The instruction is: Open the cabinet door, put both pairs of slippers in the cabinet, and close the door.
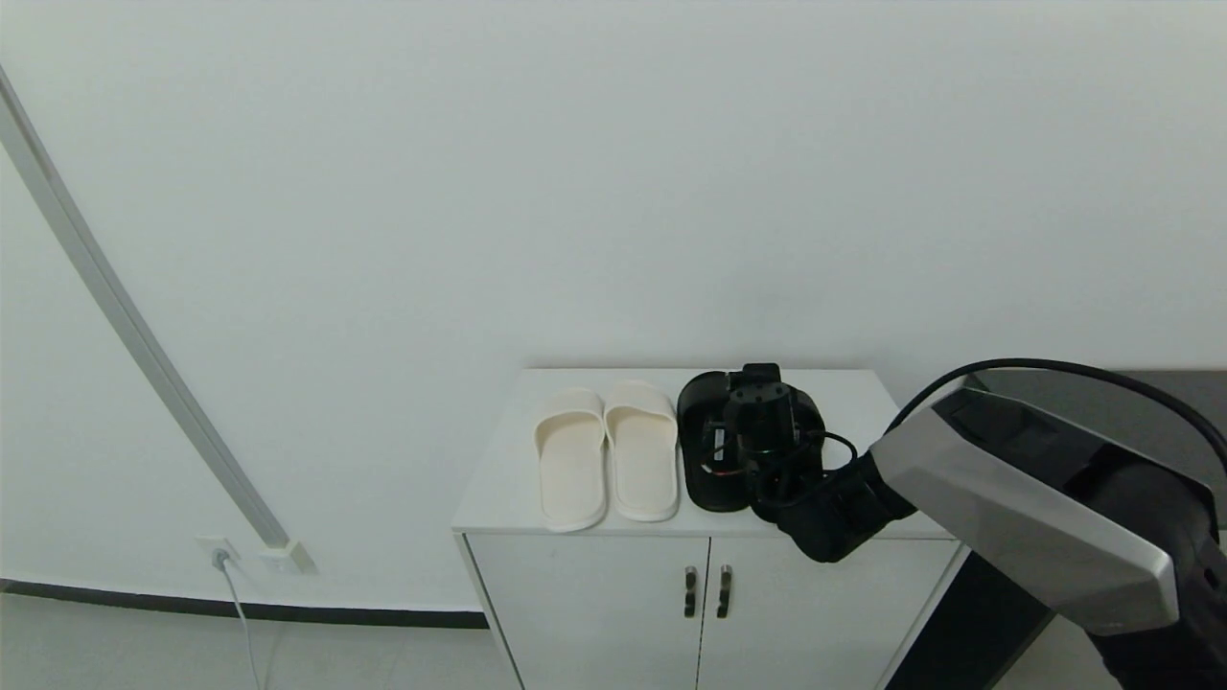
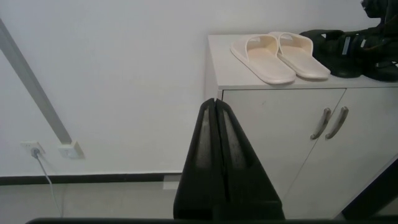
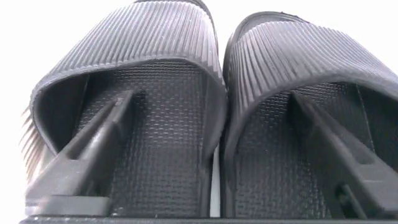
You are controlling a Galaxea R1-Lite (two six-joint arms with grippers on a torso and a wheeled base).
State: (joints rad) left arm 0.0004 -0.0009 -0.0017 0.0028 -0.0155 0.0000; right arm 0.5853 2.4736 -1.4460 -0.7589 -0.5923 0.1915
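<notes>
— On the cabinet top (image 1: pixel 498 484), both pairs?
— Yes: white slippers (image 1: pixel 606 455), black slippers (image 1: pixel 705 450) up there, doors (image 1: pixel 594 613) closed, nothing stowed; right gripper (image 3: pixel 214 155) spread, a finger (image 3: pixel 93 143) inside each black slipper; left gripper (image 2: pixel 216 107) pressed together.

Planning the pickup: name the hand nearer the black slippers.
Right. Right hand sits in the black slippers, one finger each; left hand is apart, higher than the cabinet top.

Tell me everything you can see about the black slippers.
The black slippers are a pair with ribbed, rubbery-looking straps and textured footbeds. They lie side by side on the cabinet top, right of the white slippers. The right gripper is open, one finger inside each slipper, under the strap.
</notes>
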